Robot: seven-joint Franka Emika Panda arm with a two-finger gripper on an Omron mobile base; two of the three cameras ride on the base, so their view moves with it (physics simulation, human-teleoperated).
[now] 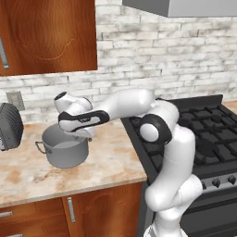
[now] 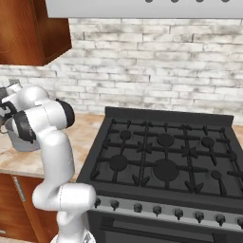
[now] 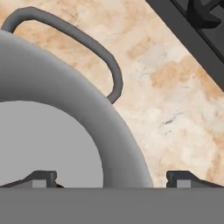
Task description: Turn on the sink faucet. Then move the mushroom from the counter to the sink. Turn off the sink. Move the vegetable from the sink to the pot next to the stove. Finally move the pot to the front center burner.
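Observation:
A grey metal pot with loop handles stands on the beige marbled counter, left of the black stove. My gripper hangs over the pot's right rim. In the hand view the gripper is open: one fingertip sits over the pot's inside, the other over the counter, with the pot wall between them. One pot handle arches outward. The pot floor that shows is bare grey. The mushroom, sink and faucet are out of view. The front center burner is bare.
A dark ribbed toaster stands at the counter's far left below a wall outlet. A wooden upper cabinet hangs above. The stove's edge runs close to the pot. Knobs line the stove front.

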